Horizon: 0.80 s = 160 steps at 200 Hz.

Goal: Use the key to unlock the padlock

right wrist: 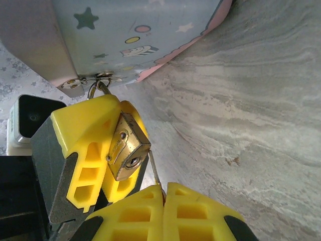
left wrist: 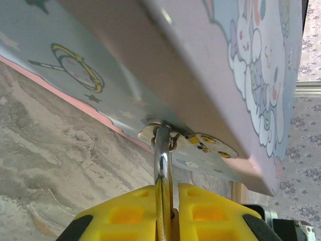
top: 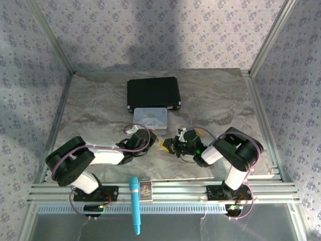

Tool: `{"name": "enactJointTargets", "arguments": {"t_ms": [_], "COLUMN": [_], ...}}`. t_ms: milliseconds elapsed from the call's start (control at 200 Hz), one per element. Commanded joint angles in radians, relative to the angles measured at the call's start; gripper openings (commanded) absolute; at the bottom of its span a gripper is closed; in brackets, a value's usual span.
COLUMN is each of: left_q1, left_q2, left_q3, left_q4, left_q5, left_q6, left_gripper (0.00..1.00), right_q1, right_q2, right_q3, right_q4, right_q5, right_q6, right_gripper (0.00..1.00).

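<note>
The brass padlock [right wrist: 126, 145] hangs by its silver shackle [left wrist: 162, 165] from the hasp of the pale blue tin [top: 150, 118]. My left gripper [left wrist: 173, 193] is shut on the padlock, one yellow finger [right wrist: 90, 145] showing behind the brass body in the right wrist view. The keyhole [right wrist: 133, 161] faces my right gripper [right wrist: 164, 190], which is shut on the thin silver key [right wrist: 154, 169]. The key's tip touches the padlock's lower corner, just beside the keyhole and outside it. From above, the left gripper [top: 153, 136] and right gripper [top: 173, 146] meet in front of the tin.
A black case [top: 153, 94] lies behind the tin. A blue-handled tool [top: 134, 203] and a small card [top: 145, 190] rest on the front rail. A tan block [top: 200, 131] lies by the right arm. Patterned walls enclose the grey marbled table [top: 90, 115].
</note>
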Motion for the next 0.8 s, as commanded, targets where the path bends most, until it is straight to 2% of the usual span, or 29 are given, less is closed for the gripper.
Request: {"name": "enactJointTargets", "arguments": {"t_ms": [0, 795], "left_q1": [-0.009, -0.009], "left_q2": [-0.027, 0.014], "left_q3": [0.014, 0.015], "left_q4": [0.047, 0.053], "left_q5": [-0.001, 0.009], "left_q6": [0.016, -0.007], "left_gripper": [0.0, 0.0], "right_q1": [0.002, 0.008], "right_q2": [-0.008, -0.074], "right_q3": [0.018, -0.012], "right_q4": [0.07, 0.076], "right_q5": [-0.006, 0.018], "right_q6": [-0.013, -0.058], "right_gripper": [0.0, 0.0]}}
